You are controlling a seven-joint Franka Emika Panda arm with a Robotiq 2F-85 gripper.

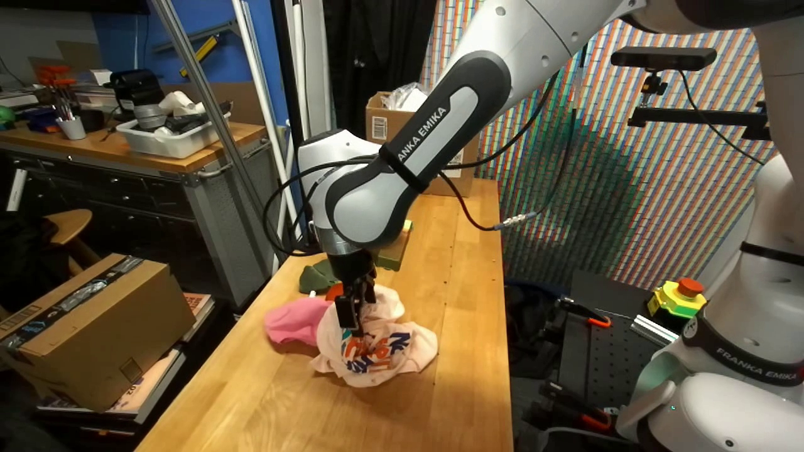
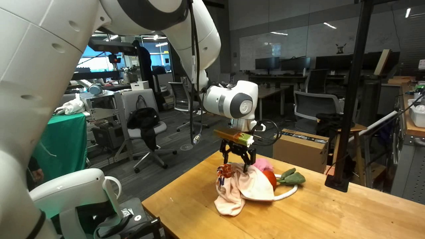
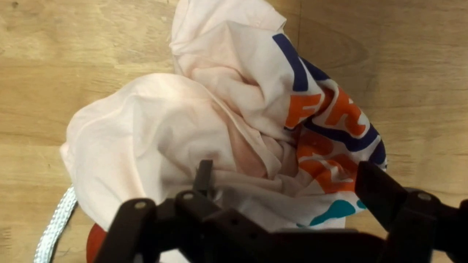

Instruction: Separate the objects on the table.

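Note:
A pale white-pink cloth with orange and blue print [image 1: 377, 351] lies crumpled on the wooden table [image 1: 465, 402]; it fills much of the wrist view [image 3: 153, 120]. My gripper [image 3: 285, 171] points down over it, open, with one finger on either side of a fold; the fingertips look low at the cloth [image 2: 252, 186]. Contact is hard to tell. A pink cloth [image 1: 298, 321] lies beside it. A red item [image 2: 270, 178] is partly covered by the pale cloth. A green item [image 2: 294, 177] and a white cord [image 2: 286, 194] lie beside the red item.
A cardboard box [image 1: 392, 119] stands at the table's far end. A black post [image 2: 337, 184] is fixed at the table edge near the green item. Another cardboard box [image 1: 100, 326] sits lower, beside the table. A black cable [image 1: 271, 220] loops around the wrist.

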